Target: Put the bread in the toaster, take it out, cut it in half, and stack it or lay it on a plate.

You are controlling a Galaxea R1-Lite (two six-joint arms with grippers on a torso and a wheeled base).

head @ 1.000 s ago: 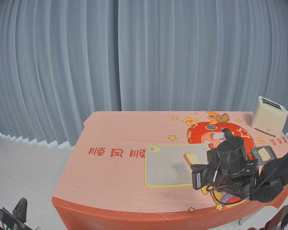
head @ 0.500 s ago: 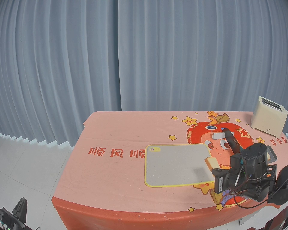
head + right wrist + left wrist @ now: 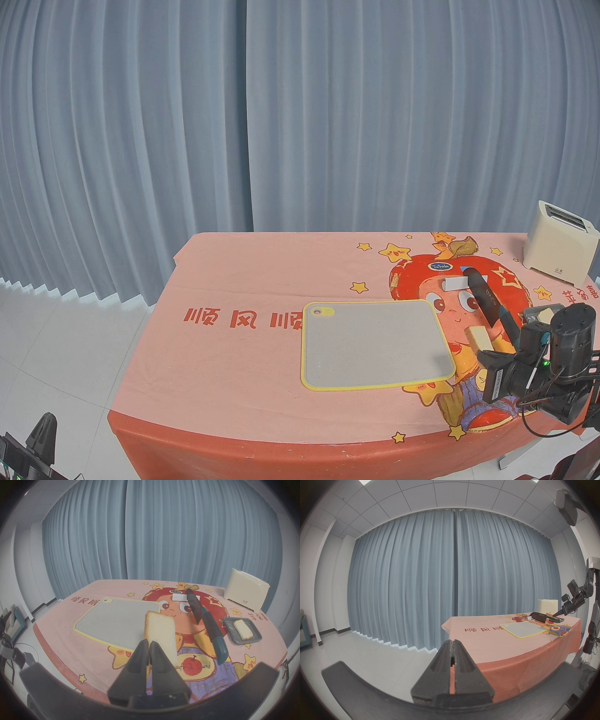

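My right gripper (image 3: 149, 648) is shut on the lower edge of a slice of bread (image 3: 159, 634), which stands upright in it. In the head view the bread (image 3: 480, 337) hangs above the tablecloth just right of the grey cutting board (image 3: 375, 344), close to the dark knife with a blue handle (image 3: 490, 300). The cream toaster (image 3: 559, 244) stands at the table's far right corner. A grey plate (image 3: 232, 633) beyond the knife (image 3: 206, 623) holds another piece of bread (image 3: 243, 629). My left gripper (image 3: 452, 658) is shut with nothing in it, low and well off the table's left side.
The yellow-rimmed cutting board (image 3: 118, 620) lies bare in the middle of the table. A small white card (image 3: 456, 284) lies by the knife's blade. The pink cloth to the left of the board is open room. The table's front edge runs just under my right arm.
My right gripper has carried the bread to the right, from over the cutting board to past its right edge near the knife. The left arm has stayed put.
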